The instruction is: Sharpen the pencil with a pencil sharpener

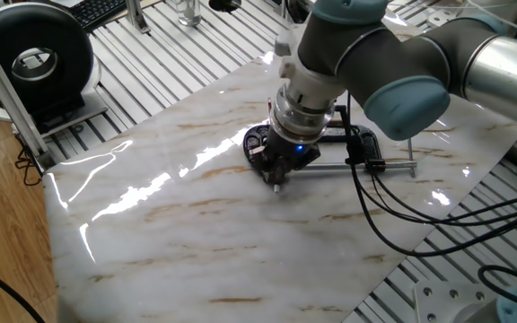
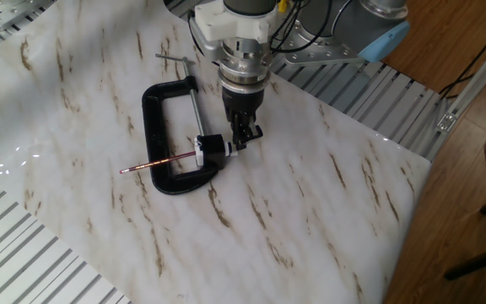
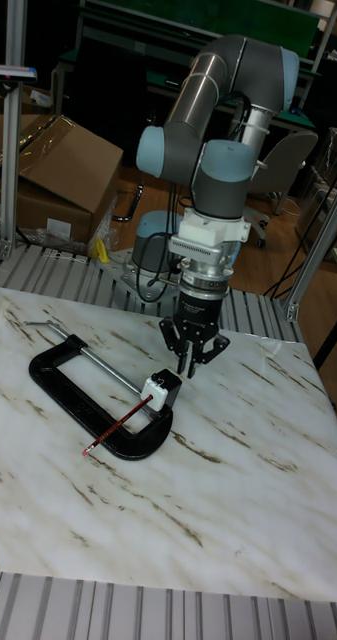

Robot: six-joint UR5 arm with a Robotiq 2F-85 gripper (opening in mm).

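Right now the hand (image 2: pixel 243 135) hangs low over the counter (image 2: pixel 327 211), just beside the sharpener (image 2: pixel 210 149). Fingers look nearly pressed together w/ nothing between them, though I can't tell for sure; the pics are too small.

Sharpener sits at the clamp (image 2: pixel 160 127) jaw, apparently gripped between the screw rod end and the frame, white tip toward the hand. Pencil (image 2: pixel 159 164) sticks out of its far side, lying low across the clamp frame, free end pointing away from the arm.

Handling, as a guess: pencil is light, stiff, thin, w/ a brittle lead; side load could snap it. Best hold is mid-shaft or near the free end, pinched across its width, then twist about its axis. Smooth paint may slip under rotation. Sharpener is small & rigid; clamp should keep it steady.
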